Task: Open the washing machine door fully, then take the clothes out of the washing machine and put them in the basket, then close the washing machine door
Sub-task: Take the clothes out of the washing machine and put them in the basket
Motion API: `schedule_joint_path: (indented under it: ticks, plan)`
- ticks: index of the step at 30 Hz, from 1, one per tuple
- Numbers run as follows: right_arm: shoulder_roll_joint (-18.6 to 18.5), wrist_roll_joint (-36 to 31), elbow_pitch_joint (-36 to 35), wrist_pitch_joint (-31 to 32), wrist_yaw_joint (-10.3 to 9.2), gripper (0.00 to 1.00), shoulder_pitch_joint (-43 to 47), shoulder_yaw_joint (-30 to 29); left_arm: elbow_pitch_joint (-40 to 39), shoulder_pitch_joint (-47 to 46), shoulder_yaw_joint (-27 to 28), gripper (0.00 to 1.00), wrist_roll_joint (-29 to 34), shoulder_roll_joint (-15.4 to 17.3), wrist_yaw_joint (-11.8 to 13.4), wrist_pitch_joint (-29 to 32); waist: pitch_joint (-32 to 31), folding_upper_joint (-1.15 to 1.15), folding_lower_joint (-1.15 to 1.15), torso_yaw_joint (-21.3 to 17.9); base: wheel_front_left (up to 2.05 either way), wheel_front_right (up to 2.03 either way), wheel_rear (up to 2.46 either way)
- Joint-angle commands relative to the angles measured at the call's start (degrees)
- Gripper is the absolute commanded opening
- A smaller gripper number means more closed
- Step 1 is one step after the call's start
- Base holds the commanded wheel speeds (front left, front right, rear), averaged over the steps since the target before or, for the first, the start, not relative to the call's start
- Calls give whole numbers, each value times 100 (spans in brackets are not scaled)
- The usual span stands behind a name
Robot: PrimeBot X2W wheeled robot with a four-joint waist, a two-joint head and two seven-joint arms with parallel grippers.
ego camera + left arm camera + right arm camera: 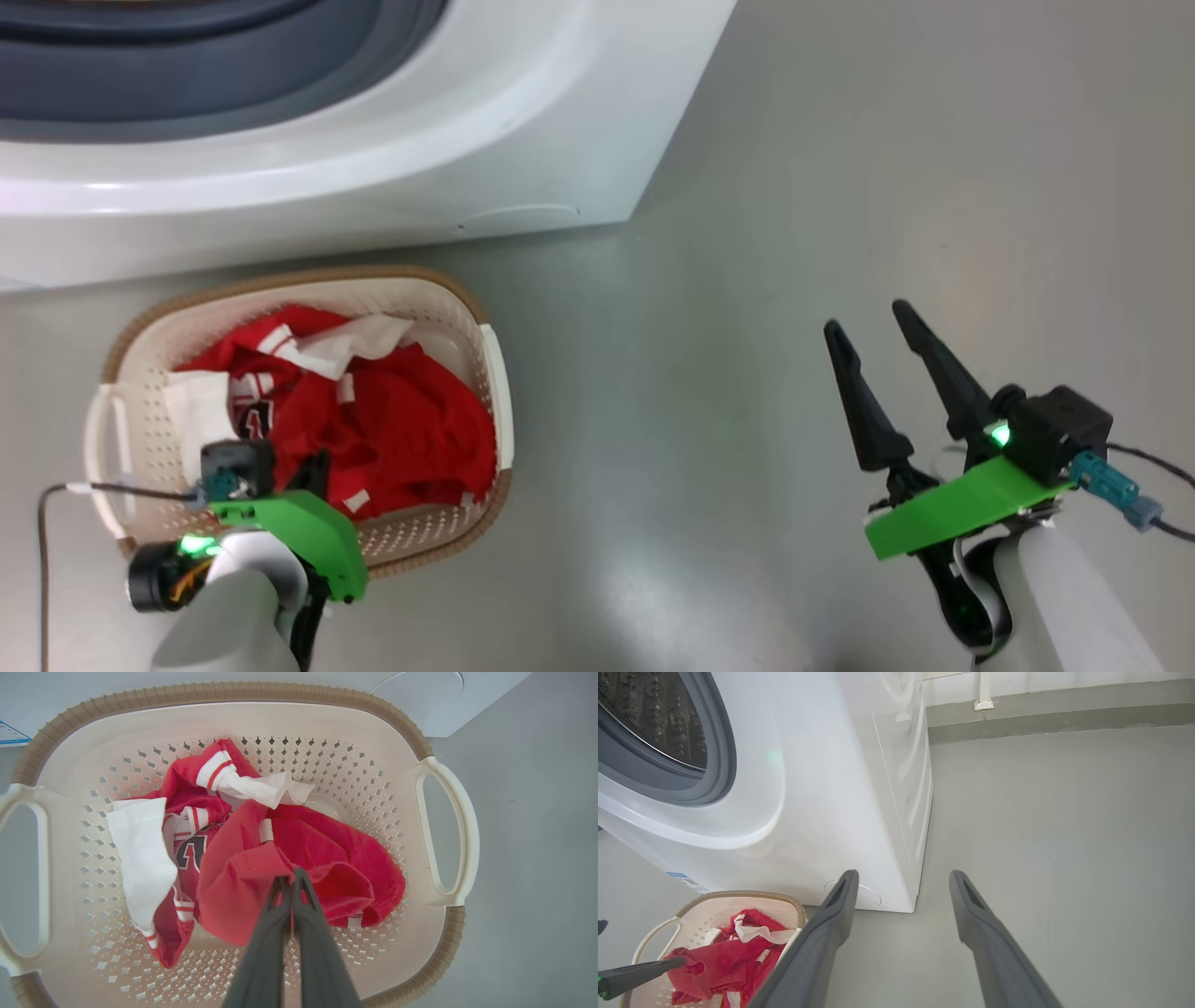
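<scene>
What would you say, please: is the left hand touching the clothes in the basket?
Touching. The left wrist view shows the left hand shut, its tips pinching a raised fold of the clothes over the basket.

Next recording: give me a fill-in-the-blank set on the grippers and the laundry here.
1. The left gripper is ____ on a fold of the clothes.
2. The right gripper hangs ____, holding nothing, above the floor.
3. The clothes lie in the basket and are mostly ____ with white trim.
Missing words: shut; open; red.
</scene>
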Motion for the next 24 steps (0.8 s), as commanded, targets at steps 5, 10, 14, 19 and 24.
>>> schedule_joint_path:
  ticks: [5, 10, 14, 19, 24]
  plan:
    - [48, -39, -171, -68, 16, 100, -88, 152, 91, -170, 43, 25, -192, 255, -16, 39, 274, -1, 0, -119, 0, 0, 0]
    - [44, -56, -147, -68, 16, 100, -137, 133, 141, -320, 56, 100, -336, 312, -16, 21, 273, -1, 0, -96, 0, 0, 0]
    - [40, -65, -103, -68, 16, 100, -131, 112, 157, -326, 50, 100, -445, 310, -16, -13, 146, -1, 0, -34, 0, 0, 0]
    - [46, -54, -26, -68, 16, 100, -100, 140, 81, -227, -9, 100, -564, 311, -16, -49, -122, -1, 0, 46, 0, 0, 0]
    - [35, -25, 35, -68, 16, 100, -18, 108, -404, -43, 71, 100, -653, 385, -16, -60, -447, -1, 0, 159, 0, 0, 0]
